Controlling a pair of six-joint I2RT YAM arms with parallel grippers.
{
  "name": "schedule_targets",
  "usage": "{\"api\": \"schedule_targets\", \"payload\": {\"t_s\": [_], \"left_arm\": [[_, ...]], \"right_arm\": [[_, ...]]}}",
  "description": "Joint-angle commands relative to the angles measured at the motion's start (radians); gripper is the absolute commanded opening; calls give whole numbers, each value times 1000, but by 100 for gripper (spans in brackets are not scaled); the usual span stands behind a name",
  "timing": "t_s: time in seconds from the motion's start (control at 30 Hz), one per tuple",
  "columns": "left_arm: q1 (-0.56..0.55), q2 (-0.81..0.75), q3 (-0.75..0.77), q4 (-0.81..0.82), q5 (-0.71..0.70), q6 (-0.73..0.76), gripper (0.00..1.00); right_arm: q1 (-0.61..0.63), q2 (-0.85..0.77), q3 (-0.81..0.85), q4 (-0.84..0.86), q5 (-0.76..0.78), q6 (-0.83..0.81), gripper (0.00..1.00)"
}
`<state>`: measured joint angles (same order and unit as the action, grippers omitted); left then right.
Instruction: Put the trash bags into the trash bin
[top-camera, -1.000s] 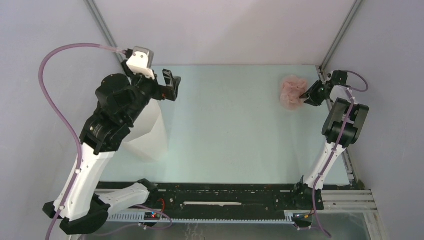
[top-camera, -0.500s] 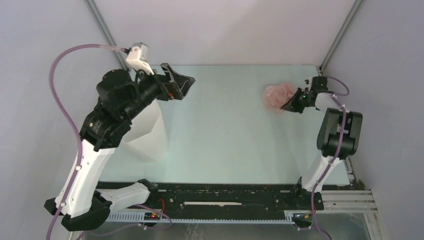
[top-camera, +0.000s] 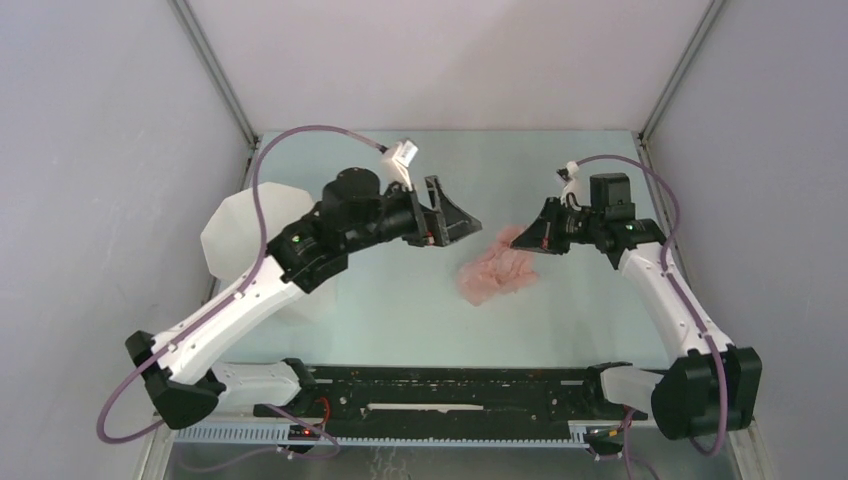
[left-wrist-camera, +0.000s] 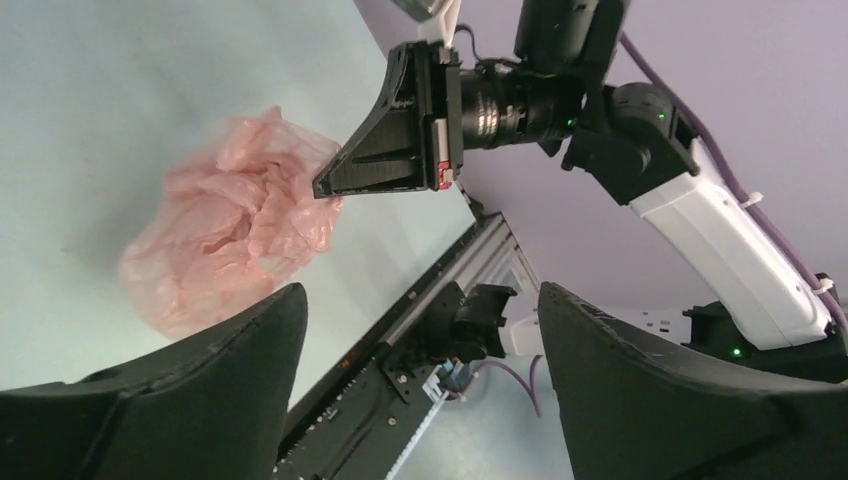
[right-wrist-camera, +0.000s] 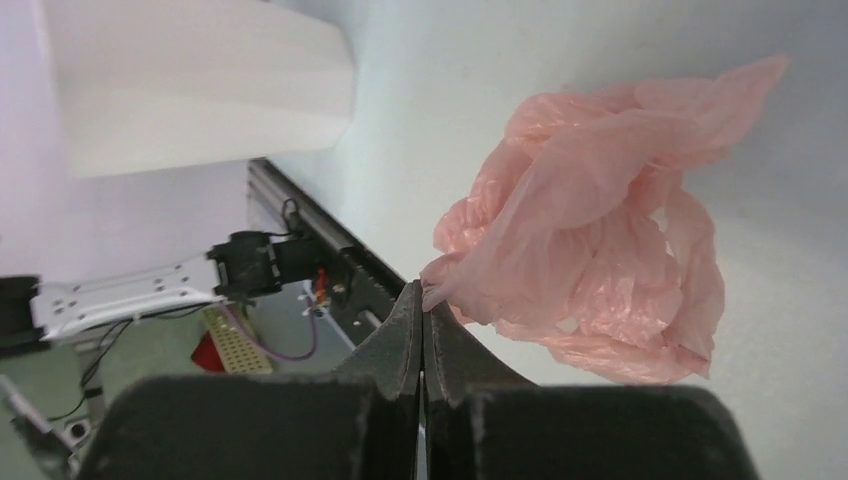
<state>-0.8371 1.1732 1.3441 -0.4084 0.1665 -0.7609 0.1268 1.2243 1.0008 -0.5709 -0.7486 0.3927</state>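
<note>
The pale-pink trash bag hangs crumpled over the middle of the table. My right gripper is shut on its upper right edge. The right wrist view shows the jaws closed, with a fold of the bag pinched at the tips. My left gripper is open and empty, just left of the bag and apart from it. In the left wrist view, its gripper faces the bag. The white faceted trash bin stands at the left, partly hidden by the left arm. It also shows in the right wrist view.
A black rail runs along the near edge with both arm bases on it. Grey walls and metal frame posts close in the back and sides. The left arm stretches across in front of the bin.
My right gripper has carried the bag from the far right corner to the table's middle. My left arm has swung from over the bin toward the bag, jaws open.
</note>
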Motion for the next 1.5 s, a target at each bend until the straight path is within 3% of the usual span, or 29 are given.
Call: {"api": "schedule_targets", "payload": {"t_s": [0.0,0.27,0.47,0.63,0.77,1.07,1.17,1.2,1.33,1.47], "left_arm": [[-42,33,9,61,-19,-40,94],[-60,69,-4,17,-20,-14,98],[-94,136,-31,-23,-30,44,72],[-122,206,-29,-36,4,70,76],[-130,274,22,-72,22,104,70],[-131,382,142,-176,-11,148,30],[-131,365,143,-194,-50,159,11],[-129,356,139,-198,-64,160,7],[-105,330,116,-194,-66,140,0],[-63,305,83,-164,-24,103,0]], "right_arm": [[10,-71,-2,11,-169,104,0],[37,-73,-3,87,-267,334,0],[95,-84,-3,76,-141,422,0],[132,-65,-3,83,-124,499,0],[155,-81,-3,79,-99,513,0],[166,-106,-3,45,-68,493,0],[165,-107,-3,33,-73,447,1],[158,-110,-3,14,-67,415,6],[104,-149,-3,-145,35,268,46],[55,-191,-2,-279,137,149,58]]}}
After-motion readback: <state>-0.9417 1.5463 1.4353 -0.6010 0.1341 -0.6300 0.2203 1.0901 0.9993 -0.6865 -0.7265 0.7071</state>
